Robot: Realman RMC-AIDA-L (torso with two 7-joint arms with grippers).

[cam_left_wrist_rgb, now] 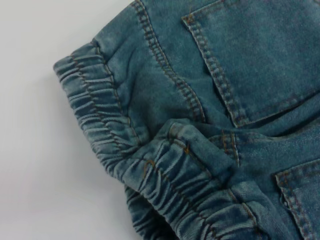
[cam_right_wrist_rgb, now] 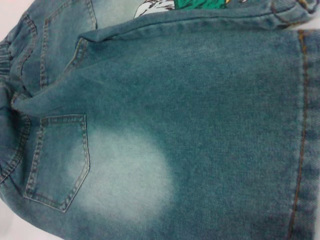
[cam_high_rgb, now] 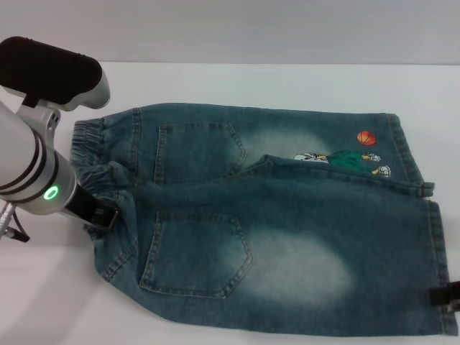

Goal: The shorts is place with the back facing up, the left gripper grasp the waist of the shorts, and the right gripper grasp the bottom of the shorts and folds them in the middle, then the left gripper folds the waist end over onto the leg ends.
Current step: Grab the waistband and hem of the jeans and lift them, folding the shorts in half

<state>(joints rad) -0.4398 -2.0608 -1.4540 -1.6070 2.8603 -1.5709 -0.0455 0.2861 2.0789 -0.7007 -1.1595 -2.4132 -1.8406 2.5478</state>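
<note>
Gripping now | left gripper point(cam_high_rgb: 108, 215) at 9 o'clock, clenched on the waist of the shorts point(cam_high_rgb: 97, 154) | right gripper point(cam_high_rgb: 449, 295) at 4 o'clock by the hem, grip unclear | shorts point(cam_high_rgb: 287, 237) lie centre, back up | lift both ends level.

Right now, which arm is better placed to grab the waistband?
Left. The left gripper already sits at the puckered waist of the shorts, while the right gripper is at the leg hem on the opposite end.

No readable text, labels, brands or numbers on anything visible.
</note>
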